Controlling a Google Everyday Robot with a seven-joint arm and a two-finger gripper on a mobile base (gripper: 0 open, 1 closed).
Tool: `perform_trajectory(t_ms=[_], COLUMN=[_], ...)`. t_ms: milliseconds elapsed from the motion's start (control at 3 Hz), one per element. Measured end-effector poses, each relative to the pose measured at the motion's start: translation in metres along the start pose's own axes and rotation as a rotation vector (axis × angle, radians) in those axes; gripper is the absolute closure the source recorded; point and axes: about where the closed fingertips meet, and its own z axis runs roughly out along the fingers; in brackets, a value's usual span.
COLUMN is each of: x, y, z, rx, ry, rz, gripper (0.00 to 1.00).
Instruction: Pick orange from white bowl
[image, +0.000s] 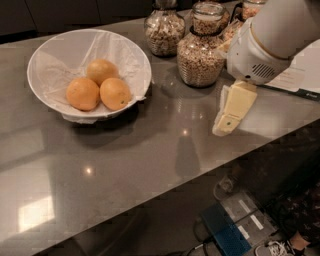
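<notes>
Three near-identical yellow-orange oranges lie close together in the white bowl (60, 60) at the back left of the grey counter: one at the left (82, 93), one at the right (115, 93), one behind them (102, 70). The bowl is wide, shallow and lined with crinkled white paper. My gripper (227, 117) hangs from the white arm (275, 35) at the right, well to the right of the bowl and above the counter's right part. Its cream fingers (235, 107) point down and to the left and hold nothing.
Glass jars of cereal stand at the back of the counter: one (165, 30) just right of the bowl, one (202, 47) beside my arm, another partly hidden behind the arm. A white sheet (295, 80) lies at the right. The counter's front edge runs diagonally; floor clutter (240, 225) lies below.
</notes>
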Motion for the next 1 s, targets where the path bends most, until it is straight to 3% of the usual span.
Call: perform_trajectory(t_ms=[333,1000], x=[-0.026,-0.075], y=[-0.020,-0.047], z=[0.013,0.028], rx=[0.009,0.005], ry=[-0.096,-0.263], rz=[0.048,0.073], gripper=[0.00,0.00])
